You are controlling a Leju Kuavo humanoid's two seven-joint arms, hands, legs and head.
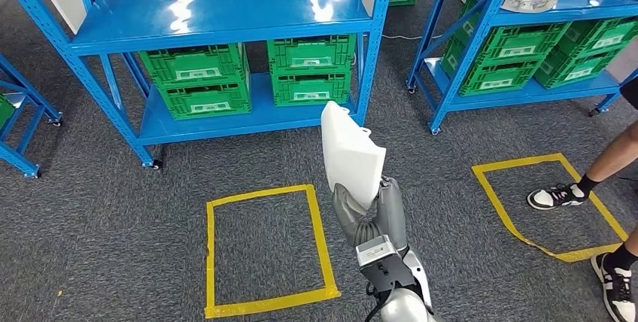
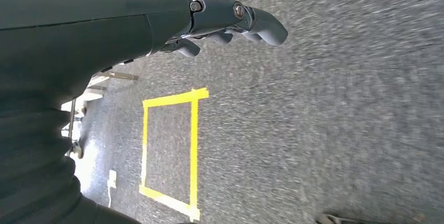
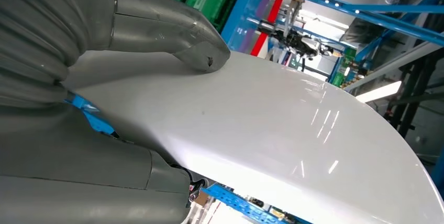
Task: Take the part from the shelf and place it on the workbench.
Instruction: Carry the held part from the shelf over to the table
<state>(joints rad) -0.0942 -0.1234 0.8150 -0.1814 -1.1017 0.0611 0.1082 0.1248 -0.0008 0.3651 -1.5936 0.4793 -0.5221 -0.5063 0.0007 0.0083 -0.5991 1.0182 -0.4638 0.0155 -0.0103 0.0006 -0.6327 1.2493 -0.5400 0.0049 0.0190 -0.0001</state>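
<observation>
A: Where is the white part (image 1: 350, 153)?

B: In the robot's right hand (image 1: 370, 217), held above the grey carpet floor (image 1: 98, 217), in front of the blue shelf (image 1: 226, 13) with 4 green crates (image 1: 203, 81).

A: Which way does it point?

B: In the head view its long axis runs from about 5 o'clock at the hand up to 11 o'clock, so it stands nearly upright with a slight lean. The free end points toward the shelf's lower tier.

A: And relative to the hand?

B: The part rises from the hand at 12 o'clock. The hand grips its lower end: in the right wrist view the thumb (image 3: 173, 30) presses on the glossy face, and the fingers (image 3: 78, 166) wrap beneath.

A: The left hand (image 2: 230, 25)?

B: It hangs over the carpet holding nothing, its fingers slightly bent and apart.

A: Anything else nearby?

B: A yellow tape square (image 1: 267, 250) lies on the floor at the hand's 9 o'clock, a 2nd tape square (image 1: 549, 205) at 3 o'clock, where a person's shoes (image 1: 553, 196) stand. A 2nd blue shelf (image 1: 527, 51) is at 2 o'clock.
</observation>
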